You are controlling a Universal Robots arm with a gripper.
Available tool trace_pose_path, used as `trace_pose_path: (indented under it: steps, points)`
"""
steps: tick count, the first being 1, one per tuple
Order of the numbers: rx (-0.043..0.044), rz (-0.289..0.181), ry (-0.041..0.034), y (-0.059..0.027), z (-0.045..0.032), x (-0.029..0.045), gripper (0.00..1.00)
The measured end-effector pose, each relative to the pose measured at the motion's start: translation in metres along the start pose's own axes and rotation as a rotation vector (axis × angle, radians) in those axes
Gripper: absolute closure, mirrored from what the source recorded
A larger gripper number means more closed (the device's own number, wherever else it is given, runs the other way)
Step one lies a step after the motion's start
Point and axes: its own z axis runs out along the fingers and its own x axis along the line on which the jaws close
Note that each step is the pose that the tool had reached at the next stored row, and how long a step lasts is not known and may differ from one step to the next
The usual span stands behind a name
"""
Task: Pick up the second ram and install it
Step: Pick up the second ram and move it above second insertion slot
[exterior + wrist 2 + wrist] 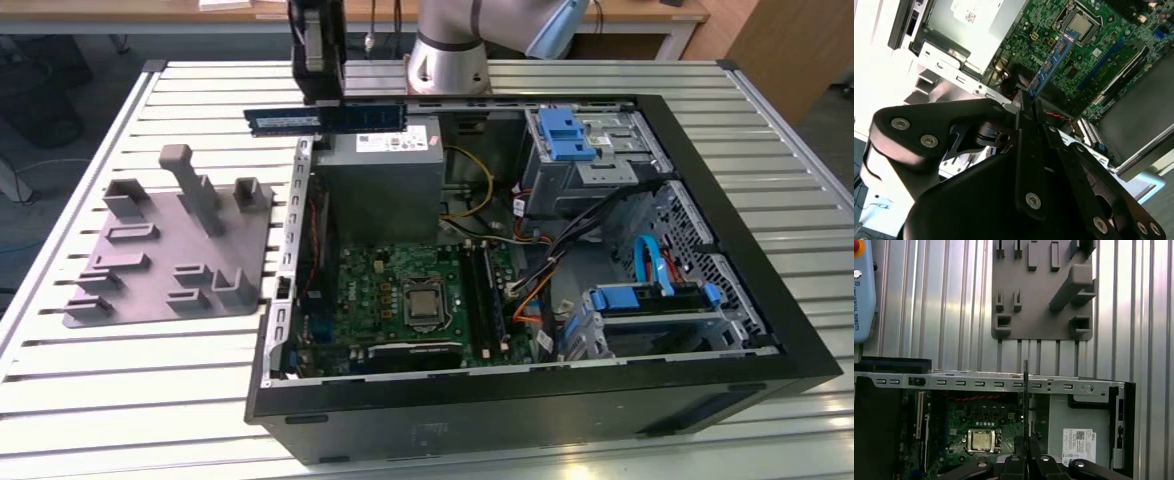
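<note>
Grey peg tray (200, 235) sits on the exterior view's left. My pincer (320, 98) is clamped on the second ram (360, 117), held level above the power supply (380, 165). Memory slots (483, 290) lie right of the CPU socket (423, 300). My judgement: keep the stick square to 1 slot and press evenly.

The gripper (1027, 106) pinches the middle of the ram (1053, 61). The stick juts out edge-on, seen against the motherboard (1104, 50), its far end just beside the socket (1080, 22).
</note>
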Motion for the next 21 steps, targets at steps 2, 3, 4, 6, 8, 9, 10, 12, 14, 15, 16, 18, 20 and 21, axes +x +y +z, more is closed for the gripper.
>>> trace_pose_path:
  steps: [2,3,4,6,8,9,10,12,14,15,16,18,20,21]
  points:
    - [-0.0001,0.000,-0.0001,-0.0043,-0.0001,0.0001,0.86]
    - [-0.0002,0.000,0.0000,-0.0063,-0.0001,0.0002,0.86]
    - [-0.0003,0.000,0.0000,-0.0084,-0.0002,0.0002,0.86]
    - [-0.0004,0.000,-0.0001,-0.0127,-0.0003,0.0003,0.86]
    - [-0.0007,0.000,0.0000,-0.0172,-0.0004,0.0005,0.86]
    - [-0.0007,0.000,0.0000,-0.0194,-0.0004,0.0006,0.86]
    - [-0.0008,0.000,0.0000,-0.0217,-0.0005,0.0006,0.86]
    - [-0.0012,0.000,0.0000,-0.0267,-0.0007,0.0007,0.86]
    - [-0.0015,0.000,0.0000,-0.0317,-0.0007,0.0009,0.86]
    - [-0.0016,0.000,0.0000,-0.0340,-0.0008,0.0010,0.86]
    - [-0.0018,0.000,0.0000,-0.0366,-0.0009,0.0010,0.86]
    - [-0.0021,0.000,-0.0001,-0.0412,-0.0009,0.0012,0.86]
    - [-0.0023,0.000,-0.0001,-0.0457,-0.0010,0.0013,0.86]
    - [-0.0025,0.000,-0.0002,-0.0480,-0.0011,0.0014,0.86]
